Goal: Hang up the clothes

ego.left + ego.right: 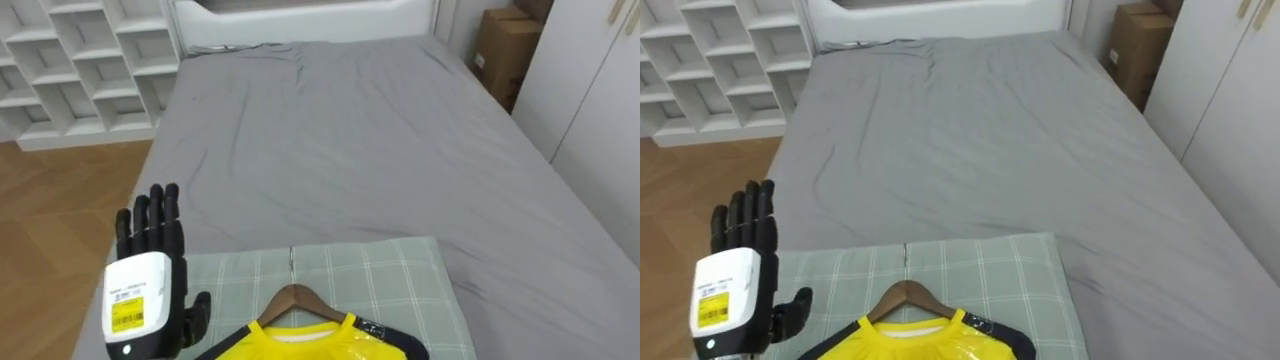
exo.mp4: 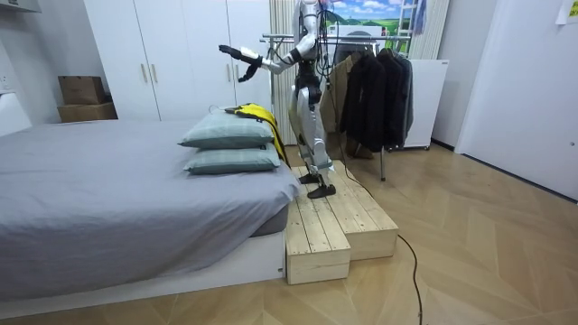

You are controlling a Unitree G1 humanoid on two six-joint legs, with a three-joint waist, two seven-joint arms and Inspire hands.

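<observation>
A yellow shirt (image 1: pixel 300 345) with dark trim lies on a wooden hanger (image 1: pixel 296 298), whose hook rests on a checked green pillow (image 1: pixel 400 280) at the near end of the bed. My left hand (image 1: pixel 150 265) is raised to the left of the hanger, back toward me, fingers straight and open, holding nothing and apart from the shirt. In the room view I stand on a wooden platform (image 2: pixel 334 217) at the bed's end, left hand (image 2: pixel 237 54) stretched out over the stacked pillows (image 2: pixel 230 134) and the yellow shirt (image 2: pixel 256 112).
The grey bed (image 1: pixel 350 140) stretches ahead. White shelves (image 1: pixel 80 60) stand at the far left, a cardboard box (image 1: pixel 505 50) and white wardrobe doors (image 1: pixel 600 100) at the right. Behind me a clothes rack (image 2: pixel 375 81) holds dark garments.
</observation>
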